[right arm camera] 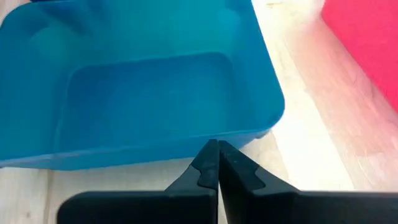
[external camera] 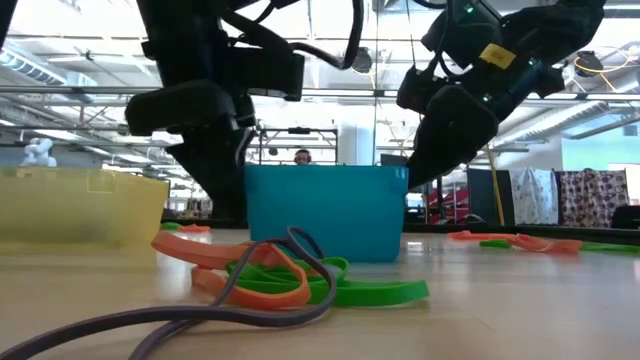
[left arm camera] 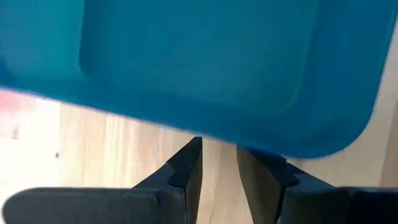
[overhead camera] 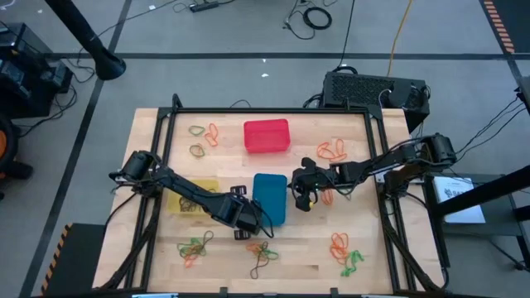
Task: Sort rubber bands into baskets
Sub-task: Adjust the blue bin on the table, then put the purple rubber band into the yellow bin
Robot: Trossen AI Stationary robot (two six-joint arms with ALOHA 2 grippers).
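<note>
The blue basket (overhead camera: 269, 199) stands on the table at mid-front and looks empty in the right wrist view (right arm camera: 143, 99). The red basket (overhead camera: 267, 136) stands behind it, and the yellow basket (overhead camera: 189, 199) to its left, partly under my left arm. Rubber bands in orange, green and dark lie in loose clusters near the front edge (overhead camera: 263, 251), at front left (overhead camera: 195, 244), front right (overhead camera: 344, 252), back left (overhead camera: 203, 132) and back right (overhead camera: 333, 149). My left gripper (left arm camera: 217, 155) is slightly open and empty at the blue basket's near left corner. My right gripper (right arm camera: 217, 149) is shut, with nothing showing between its fingers, at the basket's right rim.
A wooden table with a black frame around it. A black box (overhead camera: 373, 87) sits behind the far right corner. Cables trail on the floor. In the low view a tangle of bands (external camera: 280, 275) lies close in front of the blue basket (external camera: 325, 210).
</note>
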